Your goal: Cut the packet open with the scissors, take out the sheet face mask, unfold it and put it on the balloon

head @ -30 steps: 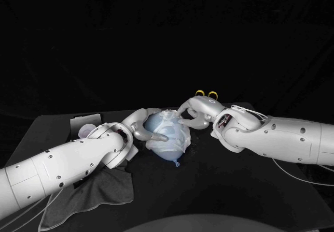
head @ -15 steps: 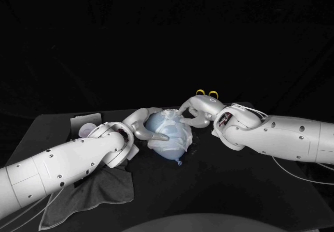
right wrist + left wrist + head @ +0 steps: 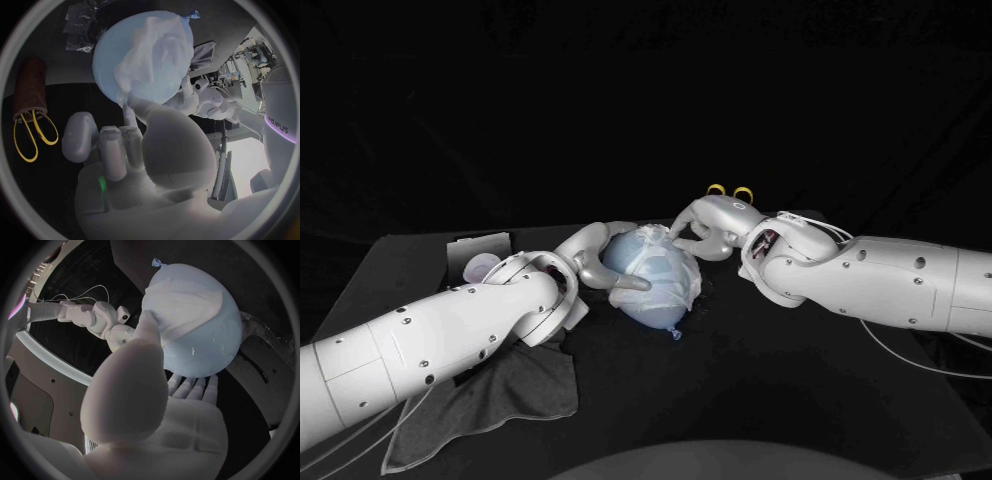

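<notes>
The pale blue balloon [image 3: 646, 282] lies between my two hands at the table's middle, its knot toward me. The white sheet mask [image 3: 661, 262] is draped over it, wrinkled [image 3: 156, 52] and covering one side [image 3: 181, 305]. My left hand [image 3: 593, 258] cradles the balloon from the left, fingers under it [image 3: 194, 386] and thumb pressed on the mask's edge. My right hand [image 3: 707, 230] is at the balloon's far right, one fingertip [image 3: 128, 109] touching the mask, the other fingers curled and the thumb close to that fingertip. The yellow-handled scissors [image 3: 728, 191] [image 3: 28, 134] lie behind the right hand.
A crumpled clear packet [image 3: 84, 22] lies to the right of the balloon. A pale flat item [image 3: 476, 247] sits at the table's far left. A grey cloth [image 3: 502, 395] is spread under my left arm. A brown holder [image 3: 30, 85] is by the scissors.
My right hand has shifted slightly on the balloon's far right side, its fingertip staying on the mask. My left hand still holds the balloon in place.
</notes>
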Robot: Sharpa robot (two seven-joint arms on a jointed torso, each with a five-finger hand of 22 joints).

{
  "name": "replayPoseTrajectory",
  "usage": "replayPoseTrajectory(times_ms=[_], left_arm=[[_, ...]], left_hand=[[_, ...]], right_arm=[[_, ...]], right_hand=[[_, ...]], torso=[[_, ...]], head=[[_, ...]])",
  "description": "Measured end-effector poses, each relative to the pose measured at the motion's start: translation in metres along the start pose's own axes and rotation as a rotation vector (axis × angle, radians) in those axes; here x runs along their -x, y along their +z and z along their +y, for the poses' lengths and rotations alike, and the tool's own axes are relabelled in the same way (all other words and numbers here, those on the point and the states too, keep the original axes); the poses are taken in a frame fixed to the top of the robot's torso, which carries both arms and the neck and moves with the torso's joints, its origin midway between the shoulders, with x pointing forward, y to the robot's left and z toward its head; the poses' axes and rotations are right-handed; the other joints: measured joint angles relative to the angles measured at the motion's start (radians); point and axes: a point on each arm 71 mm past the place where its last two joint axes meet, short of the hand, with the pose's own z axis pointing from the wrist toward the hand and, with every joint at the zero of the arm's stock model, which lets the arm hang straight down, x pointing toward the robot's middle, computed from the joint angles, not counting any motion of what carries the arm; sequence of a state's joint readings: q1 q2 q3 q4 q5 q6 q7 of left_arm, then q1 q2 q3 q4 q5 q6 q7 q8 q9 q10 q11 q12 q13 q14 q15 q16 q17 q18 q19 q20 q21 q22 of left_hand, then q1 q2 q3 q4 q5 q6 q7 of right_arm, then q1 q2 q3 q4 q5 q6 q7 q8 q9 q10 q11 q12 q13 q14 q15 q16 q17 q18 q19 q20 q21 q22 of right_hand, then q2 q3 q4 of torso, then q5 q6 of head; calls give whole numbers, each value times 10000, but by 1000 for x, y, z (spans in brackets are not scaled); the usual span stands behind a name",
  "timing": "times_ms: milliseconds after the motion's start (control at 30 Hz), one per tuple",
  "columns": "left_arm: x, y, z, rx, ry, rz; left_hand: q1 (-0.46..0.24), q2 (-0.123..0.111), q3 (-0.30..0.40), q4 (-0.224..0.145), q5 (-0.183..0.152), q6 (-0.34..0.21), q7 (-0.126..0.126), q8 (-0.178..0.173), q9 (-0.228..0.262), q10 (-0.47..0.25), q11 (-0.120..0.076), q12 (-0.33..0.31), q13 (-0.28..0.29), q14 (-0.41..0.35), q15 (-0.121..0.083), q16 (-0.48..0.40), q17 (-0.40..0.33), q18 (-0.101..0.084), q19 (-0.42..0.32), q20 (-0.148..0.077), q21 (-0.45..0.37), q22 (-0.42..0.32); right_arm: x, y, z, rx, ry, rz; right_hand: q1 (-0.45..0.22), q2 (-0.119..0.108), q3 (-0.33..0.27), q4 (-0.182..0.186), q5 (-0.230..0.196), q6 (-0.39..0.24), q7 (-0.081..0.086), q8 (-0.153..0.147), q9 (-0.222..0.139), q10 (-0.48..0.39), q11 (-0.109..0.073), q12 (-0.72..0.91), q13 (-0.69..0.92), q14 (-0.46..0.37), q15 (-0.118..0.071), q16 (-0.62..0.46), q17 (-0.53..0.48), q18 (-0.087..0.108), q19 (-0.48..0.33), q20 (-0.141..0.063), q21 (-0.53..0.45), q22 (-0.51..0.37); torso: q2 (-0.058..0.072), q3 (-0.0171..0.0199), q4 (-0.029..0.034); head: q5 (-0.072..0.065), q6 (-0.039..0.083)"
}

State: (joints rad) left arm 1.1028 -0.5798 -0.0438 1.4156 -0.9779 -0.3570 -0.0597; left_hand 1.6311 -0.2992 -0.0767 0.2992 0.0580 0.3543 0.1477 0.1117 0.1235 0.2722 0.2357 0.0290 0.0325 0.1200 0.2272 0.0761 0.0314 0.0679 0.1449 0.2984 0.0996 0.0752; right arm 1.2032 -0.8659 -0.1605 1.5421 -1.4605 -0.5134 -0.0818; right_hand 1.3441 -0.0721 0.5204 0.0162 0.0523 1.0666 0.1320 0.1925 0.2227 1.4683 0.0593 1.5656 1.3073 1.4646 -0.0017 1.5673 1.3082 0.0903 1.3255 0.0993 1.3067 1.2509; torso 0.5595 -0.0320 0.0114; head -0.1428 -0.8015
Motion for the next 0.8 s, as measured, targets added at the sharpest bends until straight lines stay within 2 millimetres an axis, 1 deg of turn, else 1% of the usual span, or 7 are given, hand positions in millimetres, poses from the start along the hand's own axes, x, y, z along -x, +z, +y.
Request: replayPoseTrajectory(times_ms=[33,67,233,300,433,633,800], left_arm=[[0,0,0,-1,0,1],[0,0,0,-2,-1,2],[0,0,0,-11,-1,11],[0,0,0,-12,-1,12],[-1,0,-1,-16,-2,15],[-1,0,-1,-21,-4,19],[-1,0,-2,-42,-10,32]], left_hand=[[0,0,0,0,0,0,0,0,6,0,0,0,0,0,0,0,0,0,0,0,0,0],[16,16,3,3,0,0,0,1,7,6,7,0,2,7,-7,0,1,0,0,0,0,0],[51,50,29,29,0,0,0,43,11,37,38,0,9,37,-37,0,8,0,0,0,0,0],[51,50,29,29,0,0,0,43,12,37,38,0,9,37,-37,0,8,0,0,0,0,1],[98,3,28,29,0,25,25,43,13,37,38,0,9,37,-37,0,8,1,-1,0,0,1],[97,3,85,27,0,36,39,43,12,37,38,0,8,37,-37,0,7,0,0,0,0,2],[97,3,83,28,0,36,39,42,12,36,38,0,8,37,-37,0,7,0,0,0,0,2]], right_arm=[[0,0,0,1,1,-6],[0,0,0,4,3,-10],[0,2,1,43,13,-26],[0,3,2,55,17,-34],[1,4,3,85,30,-67],[3,5,6,106,28,-234],[6,6,11,212,68,-531]], right_hand=[[-15,15,15,15,0,35,-15,7,17,0,0,-2,0,0,0,0,0,0,0,0,0,7],[5,128,31,1,0,88,-67,72,47,-20,-20,-2,0,1,-1,-1,-1,0,0,0,0,39],[-55,219,102,-13,-1,327,-206,323,207,-20,-197,-14,4,21,-133,-7,-1,0,10,-10,0,64],[-59,266,126,-37,-5,361,-240,401,279,-17,-200,-9,5,17,-168,-8,-2,0,40,-40,4,77],[-59,263,182,-93,-9,440,-319,596,398,-16,-307,18,7,41,-221,-27,-9,-5,49,-136,43,134],[-60,262,263,-93,-41,456,-336,823,398,-19,-310,18,9,5,-258,1,-8,-61,89,-176,117,208],[-183,224,305,-135,-46,446,-405,1019,398,-10,-408,17,8,19,-346,1,-7,-65,157,-244,195,292]], torso=[[0,0,0],[0,0,-1],[0,7,-5],[0,11,-5],[-1,12,-8],[-4,6,-9],[-5,0,-5]], head=[[0,-2],[1,-6],[6,-24],[6,-27],[2,-31],[-29,-33],[-37,-19]])
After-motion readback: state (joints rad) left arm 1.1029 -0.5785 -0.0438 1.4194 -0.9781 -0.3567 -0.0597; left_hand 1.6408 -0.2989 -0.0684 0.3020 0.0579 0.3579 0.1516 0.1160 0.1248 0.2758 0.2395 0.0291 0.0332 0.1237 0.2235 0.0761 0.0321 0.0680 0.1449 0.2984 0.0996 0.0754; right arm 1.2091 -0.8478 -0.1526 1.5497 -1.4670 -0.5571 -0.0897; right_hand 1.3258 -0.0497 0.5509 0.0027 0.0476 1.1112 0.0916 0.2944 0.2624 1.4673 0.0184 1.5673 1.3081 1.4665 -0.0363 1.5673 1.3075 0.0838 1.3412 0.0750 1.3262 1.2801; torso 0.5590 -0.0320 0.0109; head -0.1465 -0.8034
